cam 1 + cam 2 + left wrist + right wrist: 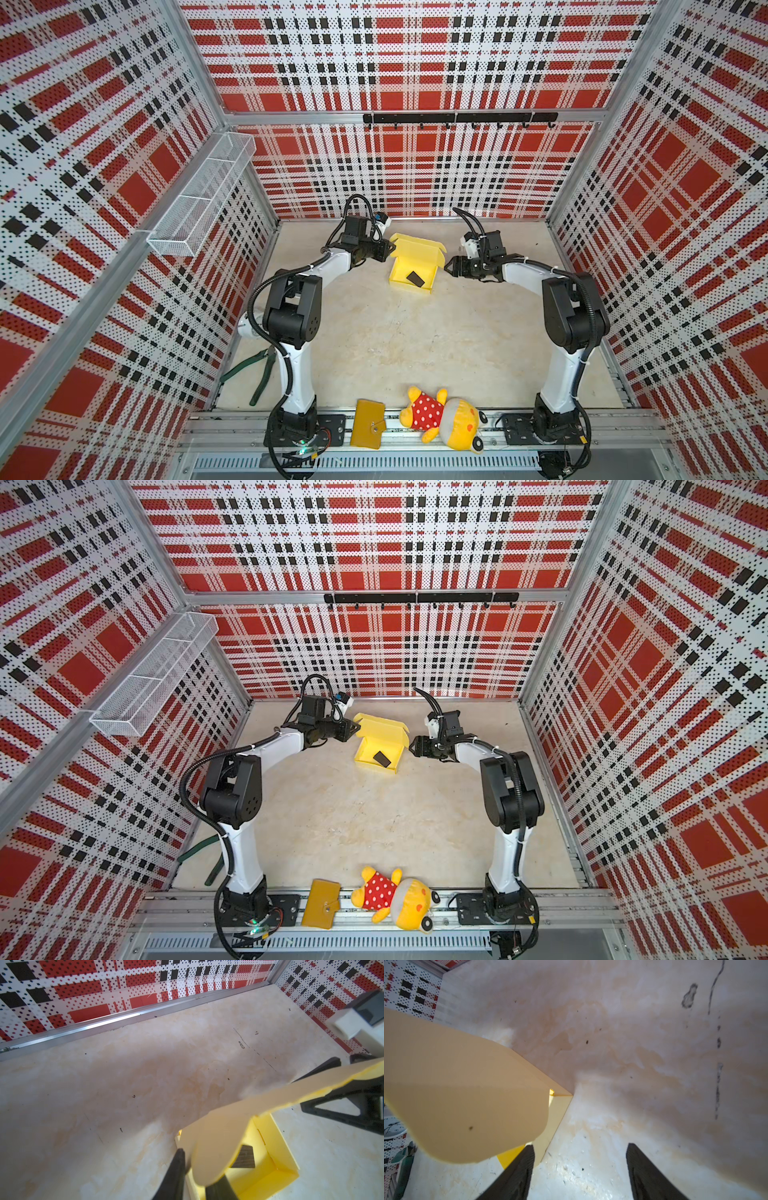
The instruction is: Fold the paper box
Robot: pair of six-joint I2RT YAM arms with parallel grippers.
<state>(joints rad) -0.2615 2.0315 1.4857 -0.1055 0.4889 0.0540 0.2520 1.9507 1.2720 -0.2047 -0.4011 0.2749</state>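
The pale yellow paper box (pixel 402 271) (pixel 369 750) sits open at the back middle of the table, its lid raised at the far side. A small black piece (pixel 415 278) (pixel 245 1157) lies inside. My left gripper (pixel 390 249) (pixel 355 729) is at the lid's left corner. In the left wrist view its fingers stand close on either side of the lid's rounded side flap (pixel 218 1142), with the left gripper (pixel 197 1167) part open. My right gripper (pixel 448 266) (pixel 580 1145) is open beside the box's right wall and holds nothing. The other rounded flap (pixel 467 1095) hangs near it.
A mustard wallet (pixel 368 424) and a yellow plush toy (pixel 444 415) lie on the front rail. Green-handled pliers (pixel 259 374) lie by the left arm's base. A wire basket (pixel 199 199) hangs on the left wall, and a hook rail (pixel 459 118) is on the back wall.
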